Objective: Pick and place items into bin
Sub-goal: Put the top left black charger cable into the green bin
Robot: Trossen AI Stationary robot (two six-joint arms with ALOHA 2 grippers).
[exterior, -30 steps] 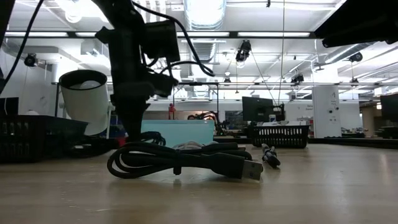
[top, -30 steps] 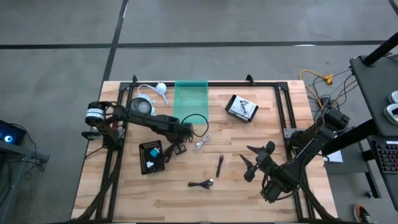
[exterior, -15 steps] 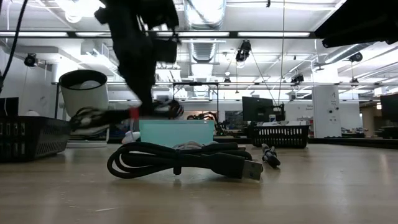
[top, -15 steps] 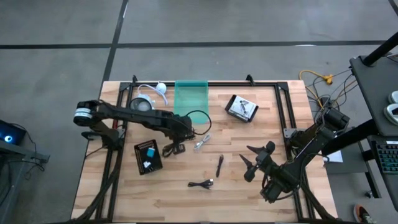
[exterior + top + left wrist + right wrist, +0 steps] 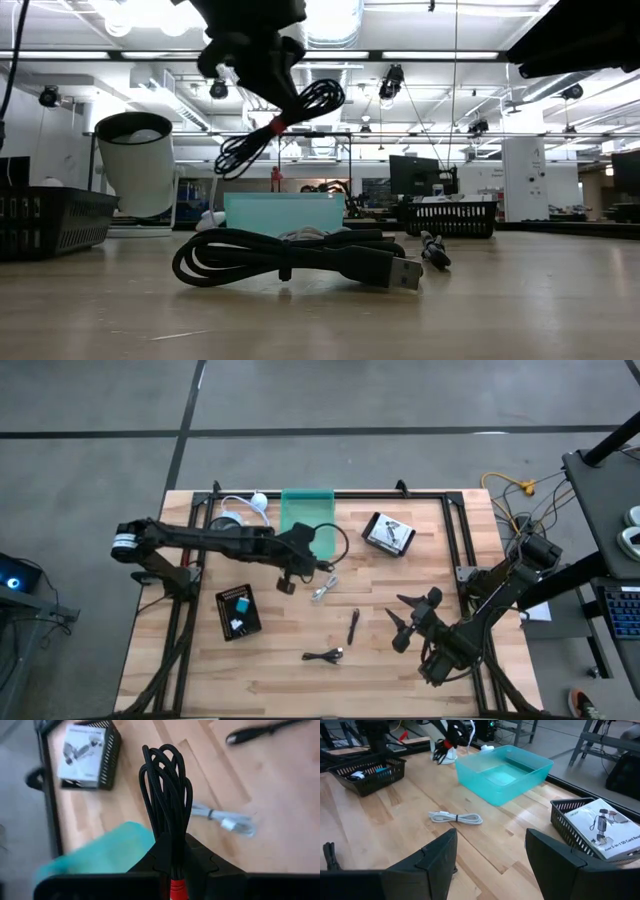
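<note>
My left gripper [image 5: 300, 552] is shut on a coiled black cable with a red band [image 5: 277, 124] and hangs above the table just near of the teal bin [image 5: 307, 515]. The coil's loop [image 5: 330, 543] reaches toward the bin's near right corner. On the wood lie a silver-grey cable [image 5: 325, 588], a short bundled black cable and another black cable [image 5: 323, 655]. A white printed box sits in a black basket [image 5: 388, 533]. My right gripper [image 5: 405, 622] waits open near the table's right side. My left gripper pinches the bundled coil between its two fingers [image 5: 192, 862] at the red-banded part [image 5: 175, 887]. The looped end [image 5: 167, 780] sticks out beyond the fingertips. The cable is lifted clear of the table and tilted, one loop end high [image 5: 320, 100] and the other hanging lower [image 5: 235, 160].
A second black basket [image 5: 238, 610] holding a blue-marked item stands near the left arm. A white cable and round white object [image 5: 245, 505] lie left of the bin. A black metal frame [image 5: 455, 540] borders the table. Bare wood lies along the near edge.
My left gripper has risen from the table beside the left basket and moved toward the far edge and slightly right, toward the bin. The red-banded black cable has come up with it, from table level to well clear of the wood.
</note>
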